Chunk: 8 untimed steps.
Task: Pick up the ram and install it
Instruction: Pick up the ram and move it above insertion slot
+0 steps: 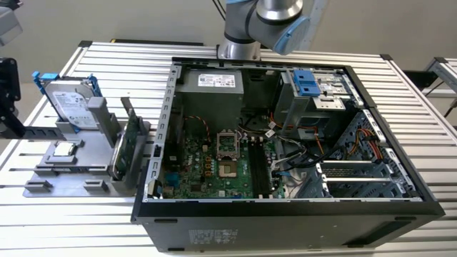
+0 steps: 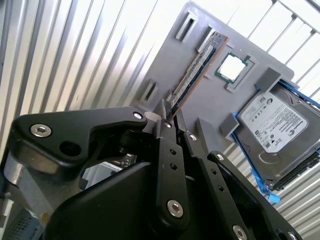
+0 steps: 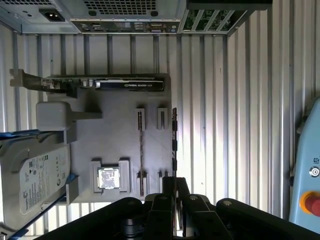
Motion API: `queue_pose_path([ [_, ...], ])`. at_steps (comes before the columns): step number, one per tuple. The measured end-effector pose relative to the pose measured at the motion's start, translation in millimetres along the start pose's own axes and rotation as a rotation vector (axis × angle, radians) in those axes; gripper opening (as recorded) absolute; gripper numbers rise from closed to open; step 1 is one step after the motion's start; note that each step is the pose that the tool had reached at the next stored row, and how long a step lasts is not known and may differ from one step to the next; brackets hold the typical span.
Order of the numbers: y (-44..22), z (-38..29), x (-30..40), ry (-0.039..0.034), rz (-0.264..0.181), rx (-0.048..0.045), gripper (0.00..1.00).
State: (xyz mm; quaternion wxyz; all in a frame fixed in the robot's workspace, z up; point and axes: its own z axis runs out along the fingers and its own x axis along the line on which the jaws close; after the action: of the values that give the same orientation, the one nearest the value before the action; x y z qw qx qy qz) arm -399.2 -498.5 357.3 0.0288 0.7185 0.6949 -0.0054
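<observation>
**Ram pinched at one end, over the parts tray**

The gripper (image 2: 171, 116) has its two black fingers (image 2: 161, 117) clenched on the near end of the ram (image 2: 197, 70), so the stick juts straight out ahead of the fingertips. Squeezing the flat faces of so thin a board is, I judge, the hold that stops it twisting and leaves its long contact edge free. The ram lies along one edge of the grey parts tray (image 3: 115, 140), in line with a slotted holder (image 3: 162, 118). Whether it rests in that holder or is raised clear, I cannot tell. The motherboard's long black slots (image 1: 258, 168) inside the open computer case (image 1: 286, 225) look empty, so the installing is not yet done (the case stands on the exterior view's right of the tray).

The tray's moulded pockets present each part ready for a grasp:
- The hard drive (image 3: 35, 172) leans in its blue bracket.
- The square processor chip (image 3: 108, 178) lies flat in a recess.
- The graphics card (image 3: 125, 84) stands on edge nearest the case.

The ram is a narrow strip with a row of dark chips. The gripper is matt black plastic with bright screw heads. The table (image 3: 250, 125) is ribbed aluminium slats that catch the light.
</observation>
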Motion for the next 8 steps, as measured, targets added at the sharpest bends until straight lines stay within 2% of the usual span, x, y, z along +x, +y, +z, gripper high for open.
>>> queue_pose_path([
  [8,0.1,-3.9,-0.2,0.0,0.0,0.0001,0.0],
])
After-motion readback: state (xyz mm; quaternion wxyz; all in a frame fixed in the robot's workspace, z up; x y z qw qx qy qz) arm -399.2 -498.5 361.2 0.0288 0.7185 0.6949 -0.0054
